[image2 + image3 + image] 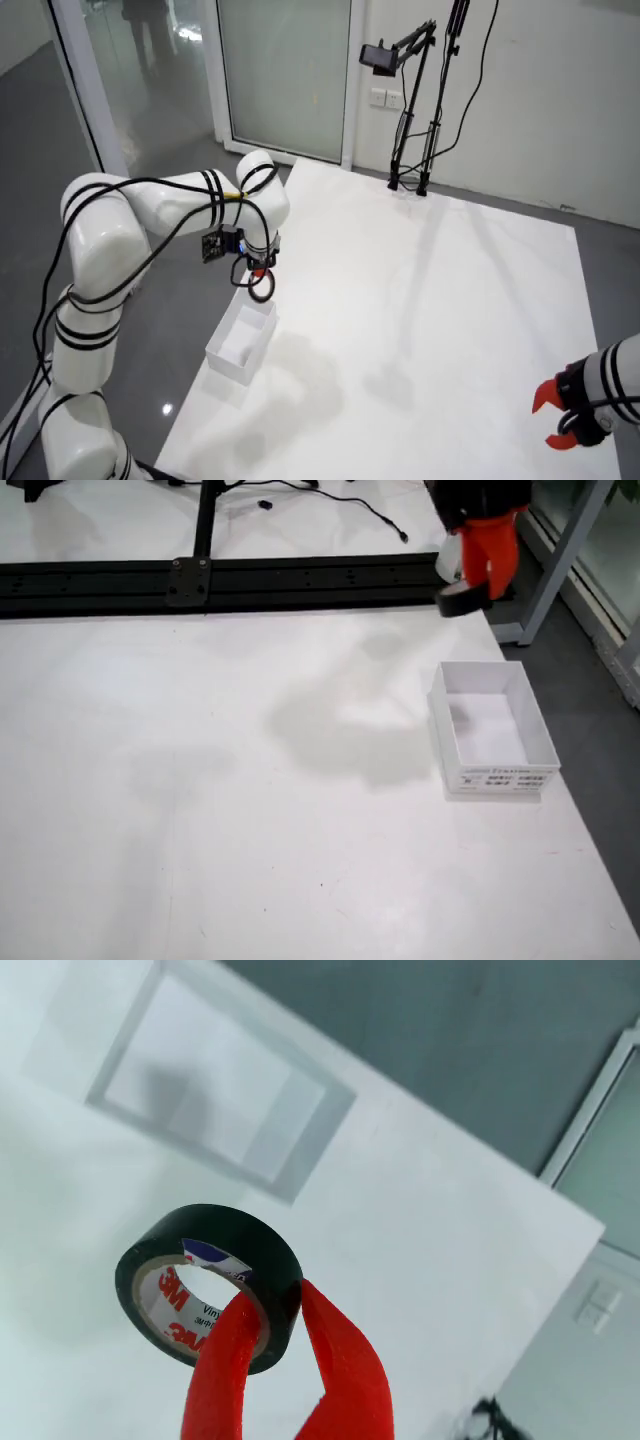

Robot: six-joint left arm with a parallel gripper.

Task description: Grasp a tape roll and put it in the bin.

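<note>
The grasp is already done. The hand [275, 1335] holds the tape roll [208, 1285], a black roll with a printed white core: in the wrist view one red finger [225, 1375] goes through the hole of the roll and the other presses on the outer black side, so the wall of the roll is pinched between them. The roll is in the air, clearly lifted from the table [200, 780].

What remains is the placing. The bin [492, 730] is a small white open box that stands near the edge of the table, and it looks empty inside. In the front view the roll hangs above and behind the far side of the bin, not yet over its opening. In the side view the roll [261, 286] hangs just above the bin [240, 345]. I judge that the task is a little more than half complete: the arm needs a short move to bring the roll over the opening, perhaps some lowering, and then the fingers must open.

A second arm with a red gripper [556, 418] is at the opposite corner and takes no part.
</note>
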